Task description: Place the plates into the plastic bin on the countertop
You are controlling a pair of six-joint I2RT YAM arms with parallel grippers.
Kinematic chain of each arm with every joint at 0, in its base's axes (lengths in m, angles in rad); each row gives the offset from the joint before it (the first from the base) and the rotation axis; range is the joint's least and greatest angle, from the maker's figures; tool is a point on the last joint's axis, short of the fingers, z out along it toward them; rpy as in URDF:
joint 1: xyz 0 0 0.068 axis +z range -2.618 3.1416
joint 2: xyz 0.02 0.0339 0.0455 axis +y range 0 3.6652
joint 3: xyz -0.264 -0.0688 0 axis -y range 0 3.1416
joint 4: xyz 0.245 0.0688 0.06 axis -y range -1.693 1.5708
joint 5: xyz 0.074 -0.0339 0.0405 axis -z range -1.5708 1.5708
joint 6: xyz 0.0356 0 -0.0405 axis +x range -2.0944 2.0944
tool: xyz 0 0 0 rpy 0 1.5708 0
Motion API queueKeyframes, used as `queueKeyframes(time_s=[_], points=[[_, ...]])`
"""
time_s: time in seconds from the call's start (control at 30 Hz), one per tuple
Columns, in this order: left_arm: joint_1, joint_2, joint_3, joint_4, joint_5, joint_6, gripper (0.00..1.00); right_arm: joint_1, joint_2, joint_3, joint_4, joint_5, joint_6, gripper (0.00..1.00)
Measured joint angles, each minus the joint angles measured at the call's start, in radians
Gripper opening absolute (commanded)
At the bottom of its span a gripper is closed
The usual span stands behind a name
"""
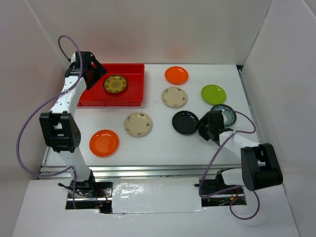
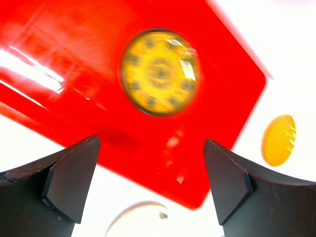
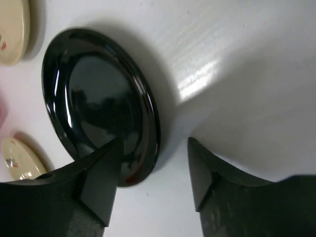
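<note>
The right hand [image 3: 152,187] stands part open astride the near rim of the black plate [image 3: 98,103], one finger over its well, the other outside it over the bench [image 3: 247,74], gripping nothing yet; it should, I judge, seat the rim deep before pinching. The plate lies face up, round, with no long axis. The left hand [image 2: 150,182] gapes empty over the red bin [image 2: 64,113], where the brown-gold plate [image 2: 159,72] lies flat

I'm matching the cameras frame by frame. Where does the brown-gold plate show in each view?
Top external: brown-gold plate, upper left, inside the red bin.
Left wrist: upper centre, blurred, on the bin's floor.
Right wrist: not in view.
Shared landmark: the red bin, top and left-wrist views.
</note>
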Motion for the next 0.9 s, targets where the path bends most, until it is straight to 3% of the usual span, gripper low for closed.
queueKeyframes(time_s=[0.13, 0.17, 0.2, 0.23, 0.37, 0.47, 0.6, 0.7, 0.83, 0.9], points=[[-0.091, -0.254, -0.150, 0.037, -0.034, 0.032, 0.99, -0.038, 0.117, 0.040, 0.078, -0.074, 0.012, 0.37], [-0.118, -0.315, -0.191, 0.039, -0.034, 0.038, 0.99, -0.043, 0.141, 0.049, 0.090, -0.094, 0.018, 0.29], [-0.140, -0.364, -0.222, 0.042, -0.034, 0.051, 0.99, -0.048, 0.164, 0.057, 0.102, -0.111, 0.018, 0.06], [-0.157, -0.403, -0.246, 0.041, -0.034, 0.056, 0.99, -0.051, 0.183, 0.060, 0.116, -0.126, 0.016, 0.00], [-0.202, -0.513, -0.364, 0.087, -0.002, 0.091, 0.99, -0.046, 0.190, 0.056, 0.166, -0.166, 0.042, 0.00], [-0.253, -0.532, -0.460, 0.138, 0.086, 0.117, 0.99, 0.003, 0.108, 0.035, 0.121, -0.118, 0.044, 0.00], [-0.384, -0.444, -0.523, 0.219, 0.306, 0.157, 0.99, 0.138, -0.115, 0.033, 0.018, -0.040, 0.024, 0.00], [-0.467, -0.346, -0.523, 0.279, 0.465, 0.172, 0.99, 0.186, -0.250, 0.034, 0.014, -0.071, 0.002, 0.00], [-0.524, -0.271, -0.523, 0.318, 0.576, 0.186, 0.98, 0.188, -0.314, 0.034, 0.017, -0.137, -0.023, 0.00], [-0.532, -0.256, -0.523, 0.347, 0.624, 0.182, 0.89, 0.188, -0.314, 0.034, 0.013, -0.163, -0.030, 0.00]])
